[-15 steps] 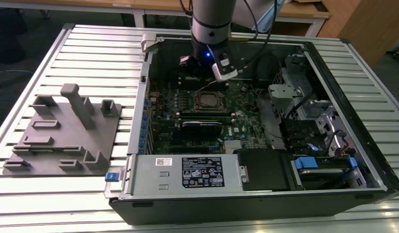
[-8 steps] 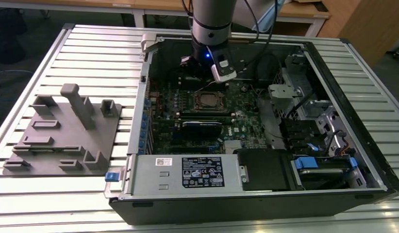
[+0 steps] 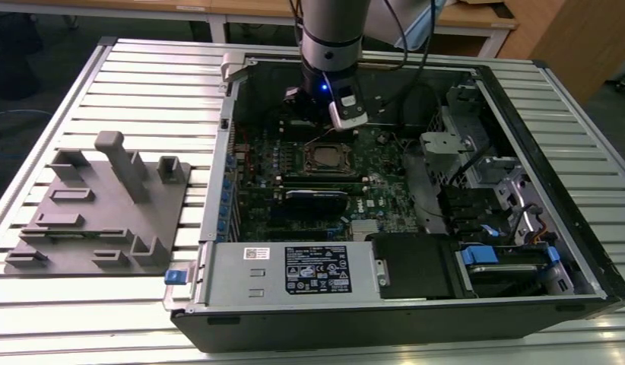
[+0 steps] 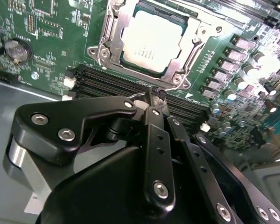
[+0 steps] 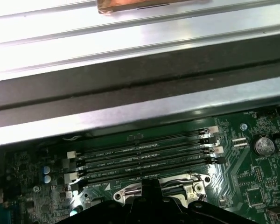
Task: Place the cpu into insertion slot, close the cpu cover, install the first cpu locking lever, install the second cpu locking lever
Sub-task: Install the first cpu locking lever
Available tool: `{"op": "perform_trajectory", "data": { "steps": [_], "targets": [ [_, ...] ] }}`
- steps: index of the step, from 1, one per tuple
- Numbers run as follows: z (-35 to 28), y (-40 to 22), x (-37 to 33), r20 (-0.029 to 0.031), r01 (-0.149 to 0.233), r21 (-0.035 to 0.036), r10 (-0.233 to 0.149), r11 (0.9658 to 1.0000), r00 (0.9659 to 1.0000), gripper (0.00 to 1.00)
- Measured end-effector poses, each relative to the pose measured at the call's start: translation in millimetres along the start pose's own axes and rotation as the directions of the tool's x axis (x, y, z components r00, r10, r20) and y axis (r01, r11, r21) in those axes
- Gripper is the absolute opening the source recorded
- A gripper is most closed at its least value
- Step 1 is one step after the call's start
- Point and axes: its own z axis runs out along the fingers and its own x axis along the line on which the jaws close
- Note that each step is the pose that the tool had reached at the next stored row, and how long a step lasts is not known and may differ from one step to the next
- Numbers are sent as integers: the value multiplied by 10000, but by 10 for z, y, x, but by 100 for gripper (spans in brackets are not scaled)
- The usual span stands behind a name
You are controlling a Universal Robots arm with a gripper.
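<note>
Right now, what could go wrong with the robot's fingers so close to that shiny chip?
The fingers sit right by the thin wire lever; it could slip and spring back. They also hang just over the black memory slots, so a sideways slide might scrape them.

Your workbench is a pale slatted metal table point(image 3: 140, 84) under bright, even light. Beyond its far edge you see a wooden desk point(image 3: 475, 19) and a wooden cabinet point(image 3: 571, 46); dark floor point(image 3: 3, 152) lies at the exterior view's left.
</note>
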Motion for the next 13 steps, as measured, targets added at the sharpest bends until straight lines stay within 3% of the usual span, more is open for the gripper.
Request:
{"op": "perform_trajectory", "data": {
  "steps": [5, 11, 13],
  "targets": [
    [9, 3, -4, 74, -408, -7, 408, 9992, 9991, 11],
    [28, 2, -6, 201, -1132, -17, 1132, 9936, 9934, 11],
    [31, 9, -4, 210, -1181, -20, 1181, 9930, 9928, 11]
  ]
}}
